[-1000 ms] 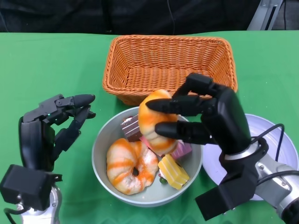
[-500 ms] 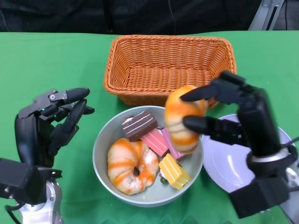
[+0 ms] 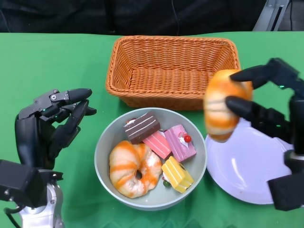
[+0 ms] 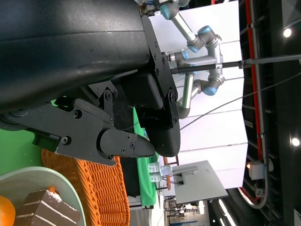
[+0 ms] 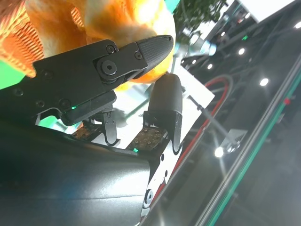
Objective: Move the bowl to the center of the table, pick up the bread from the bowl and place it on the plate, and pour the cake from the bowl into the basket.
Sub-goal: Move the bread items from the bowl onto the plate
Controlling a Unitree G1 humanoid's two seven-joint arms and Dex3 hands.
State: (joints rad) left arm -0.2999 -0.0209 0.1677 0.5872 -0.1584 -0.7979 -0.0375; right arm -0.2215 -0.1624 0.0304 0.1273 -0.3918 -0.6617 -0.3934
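- Right hand (image 3: 270, 102) grasping a bread (image 3: 220, 105), held in the air above the plate's left edge, just right of the bowl
- Fingers (image 5: 141, 49) pressed against the bread (image 5: 117, 23) in the right wrist view
- Left hand (image 3: 47, 126) released, holding nothing, fingers apart and loosely curved, raised over the green table (image 3: 47, 61) left of the bowl, not touching it
- Bowl (image 3: 102, 159) grey, sitting near the table centre, just in front of the basket, rim beside the plate
- In the bowl: second bread (image 3: 134, 168), ring-shaped, at front left; brown cake (image 3: 142, 127) at back; pink cake (image 3: 157, 144) in middle; pink cake with cherry (image 3: 181, 142) at right; yellow cake (image 3: 176, 174) at front right
- Plate (image 3: 247, 166) white, right of the bowl, nothing resting on it
- Basket (image 3: 173, 69) orange wicker, behind the bowl, no food inside
- Basket wall (image 4: 101, 188) and brown cake (image 4: 44, 209) visible past the left fingers (image 4: 127, 143) in the left wrist view
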